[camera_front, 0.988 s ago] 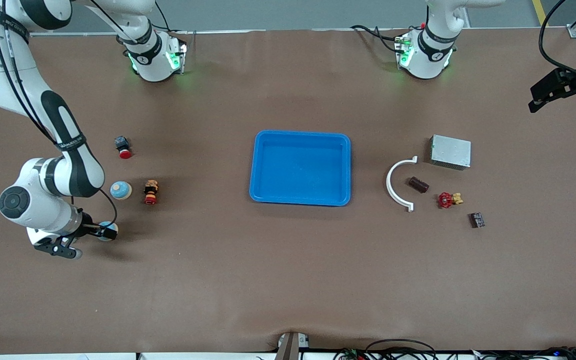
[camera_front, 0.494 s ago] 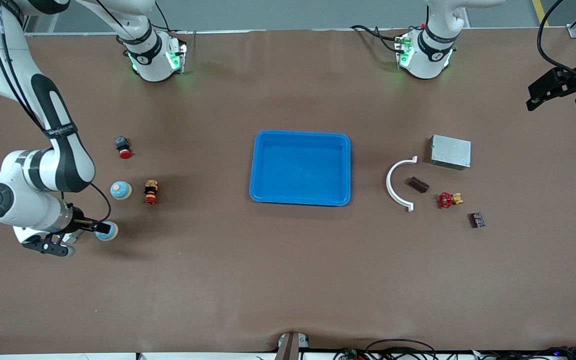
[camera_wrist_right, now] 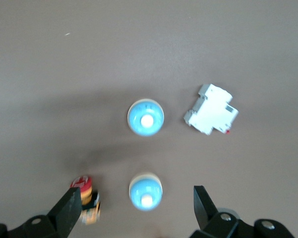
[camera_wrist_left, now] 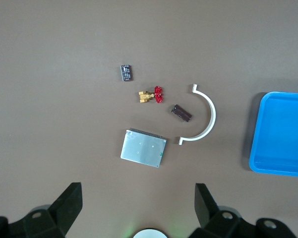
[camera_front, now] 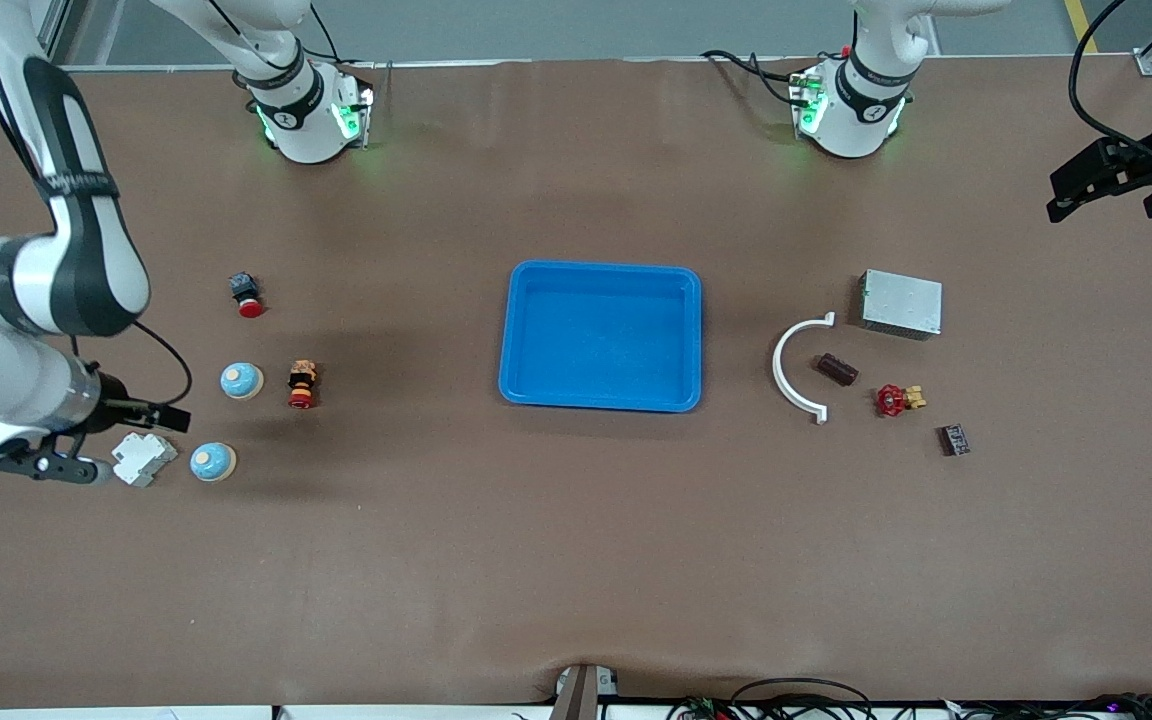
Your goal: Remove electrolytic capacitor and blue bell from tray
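Table [camera_front: 556,560] covered edge to edge in a matte brown sheet, evenly lit, with soft shadows. Grey floor strip [camera_front: 576,30] along the upper edge; yellow floor line [camera_front: 1075,22] at one corner.

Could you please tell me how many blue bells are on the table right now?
2. One blue bell sits beside the red-capped button; the other blue bell lies nearer the front camera, beside the white block. None looks hidden.

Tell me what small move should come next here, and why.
Probably none beyond parking both arms. The tray looks empty; the electrolytic capacitor lies on the table toward the left arm's end, two blue bells toward the right arm's. The right claw and left claw are open, holding nothing.
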### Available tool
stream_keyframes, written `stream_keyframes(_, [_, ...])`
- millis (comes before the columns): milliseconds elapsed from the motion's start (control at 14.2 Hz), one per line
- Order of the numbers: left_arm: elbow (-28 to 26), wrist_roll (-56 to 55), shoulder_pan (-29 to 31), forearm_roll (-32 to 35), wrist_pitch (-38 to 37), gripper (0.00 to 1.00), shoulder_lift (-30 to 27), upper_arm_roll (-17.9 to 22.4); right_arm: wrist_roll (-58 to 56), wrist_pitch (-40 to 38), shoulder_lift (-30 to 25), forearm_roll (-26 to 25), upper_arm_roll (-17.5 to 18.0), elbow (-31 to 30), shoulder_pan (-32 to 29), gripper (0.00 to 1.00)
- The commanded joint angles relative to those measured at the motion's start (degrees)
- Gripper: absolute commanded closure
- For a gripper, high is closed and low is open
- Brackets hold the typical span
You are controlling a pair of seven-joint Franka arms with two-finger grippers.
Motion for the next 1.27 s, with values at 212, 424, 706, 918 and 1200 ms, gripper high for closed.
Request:
stream_keyframes(212, [-3.97,-1.98,0.49,-0.89,-0.27,0.0,-3.34,-1.18,-3.01,-11.4,-12.13,7.41,1.7,-0.55,-0.04,0.0])
stream_keyframes(424, [-4.5,-2.08,0.58,-0.8,-0.18,0.0,-3.6,-1.71,-2.84,-13.17,-15.22,8.04,1.96,-0.91,1.8,0.0])
stream_keyframes(706, [-4.68,-2.08,0.58,-0.72,-0.09,0.0,-3.69,-1.8,-2.4,-15.01,-17.59,9.61,2.23,-1.08,3.03,0.0])
stream_keyframes(918, [-4.59,-1.99,0.49,-0.54,-0.09,0.0,-3.43,-1.8,-2.83,-15.54,-18.91,12.61,2.05,-1.35,2.95,0.0])
stream_keyframes(1200, [-4.59,-1.99,0.41,-0.28,-0.09,0.0,-3.25,-1.88,-3.19,-15.45,-20.49,12.61,1.61,-1.35,2.69,0.0])
